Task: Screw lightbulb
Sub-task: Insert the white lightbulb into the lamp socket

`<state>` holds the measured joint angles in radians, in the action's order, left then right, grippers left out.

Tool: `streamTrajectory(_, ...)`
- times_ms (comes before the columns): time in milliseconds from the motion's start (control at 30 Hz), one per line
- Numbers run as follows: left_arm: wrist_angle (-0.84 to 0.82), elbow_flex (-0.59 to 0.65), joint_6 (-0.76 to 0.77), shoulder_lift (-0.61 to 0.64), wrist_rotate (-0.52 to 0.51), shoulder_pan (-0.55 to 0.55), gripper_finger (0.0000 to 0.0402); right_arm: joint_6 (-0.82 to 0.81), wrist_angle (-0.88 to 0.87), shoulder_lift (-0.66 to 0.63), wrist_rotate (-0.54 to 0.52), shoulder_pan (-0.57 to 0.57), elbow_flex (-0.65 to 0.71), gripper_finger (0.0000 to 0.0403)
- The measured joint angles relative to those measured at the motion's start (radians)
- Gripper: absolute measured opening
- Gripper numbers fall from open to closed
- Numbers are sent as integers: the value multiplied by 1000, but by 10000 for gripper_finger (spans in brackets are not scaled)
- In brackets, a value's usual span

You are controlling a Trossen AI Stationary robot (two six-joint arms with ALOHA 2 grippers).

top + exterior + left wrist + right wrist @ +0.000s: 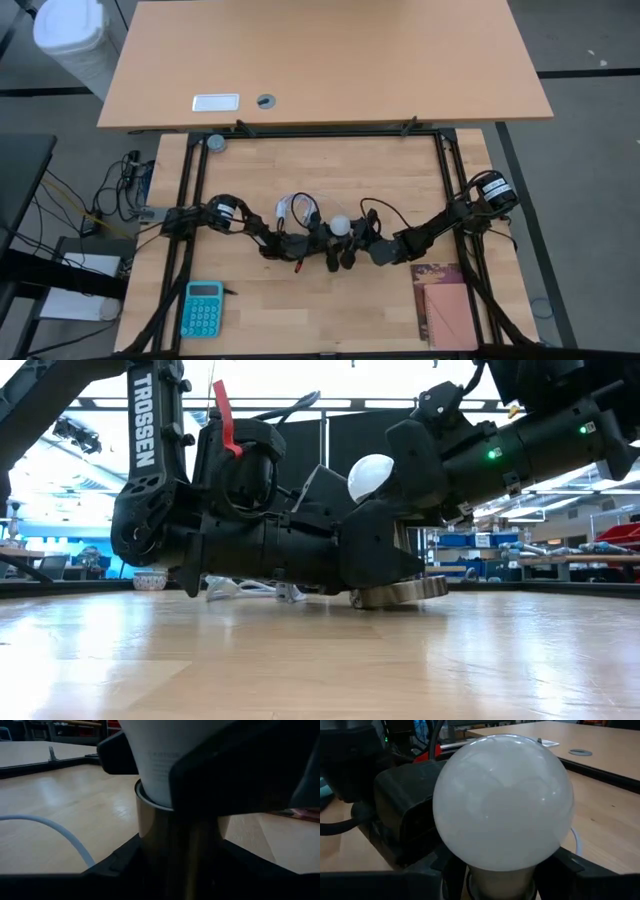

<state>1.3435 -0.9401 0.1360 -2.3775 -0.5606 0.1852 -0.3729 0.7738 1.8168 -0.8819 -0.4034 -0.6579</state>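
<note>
The white lightbulb (341,224) (502,800) stands with its neck (155,765) in a silvery metal socket (157,835), whose flat base (400,592) is on the table at the middle. My left gripper (322,243) (375,555) reaches in level from the table's left and is shut on the socket. My right gripper (357,240) (405,465) comes from the table's right, a little higher, shut on the bulb below its globe (370,475). My left gripper holds the socket's round wall (145,825) between its two fingers, which lie level from the table's left, one on each side. The socket stays down on the table. My right gripper pinches the bulb's tapering neck (150,780) just under the globe, between its two fingers (114,755). The fingers come from the table's right, slanting slightly down. The bulb sits nearly upright in the socket.
A coiled white cable (296,208) (60,832) lies just left of the socket. A teal calculator (203,308) sits near the front left, a brown pad (445,305) at the front right. A larger desk (320,60) stands beyond the far edge.
</note>
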Motion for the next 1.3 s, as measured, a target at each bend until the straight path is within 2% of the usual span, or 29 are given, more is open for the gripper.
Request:
streamTrajectory(500,0,0,-4,0,22,0,198,-5,-3,-3,16,0,-1,207)
streamTrajectory(933,0,1,-25,0,36,0,198,26,-7,-5,76,-2,-2,302)
streamTrajectory(1067,0,5,-38,0,80,-3,198,35,-35,-19,102,-3,-2,318)
streamTrajectory(1300,0,6,-84,0,205,-12,198,45,-95,-41,168,-5,-3,322)
